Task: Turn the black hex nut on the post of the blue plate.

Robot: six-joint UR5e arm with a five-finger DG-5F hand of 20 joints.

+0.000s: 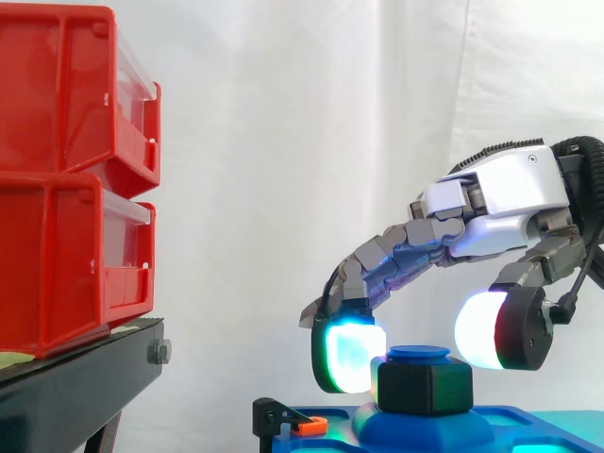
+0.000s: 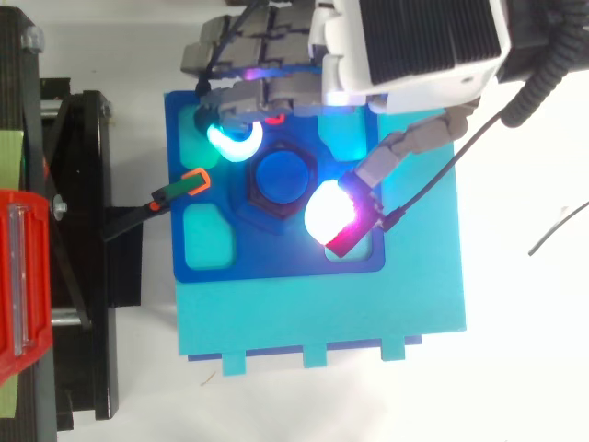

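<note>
The nut [image 1: 422, 385] sits on the post [image 1: 420, 353] mid-plate [image 2: 276, 262]. The robot hand [image 1: 500, 189] curls over the nut, pads [image 1: 349, 349] pinching its opposite sides. The grip looks made; the turning itself seems left to do.

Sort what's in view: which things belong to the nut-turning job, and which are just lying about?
Job in hand:
black hex nut
post it sits on
blue plate
hand, pinching the nut

Lying about:
red bins
black stand
orange-tipped clip at the plate's edge
cyan base
</note>
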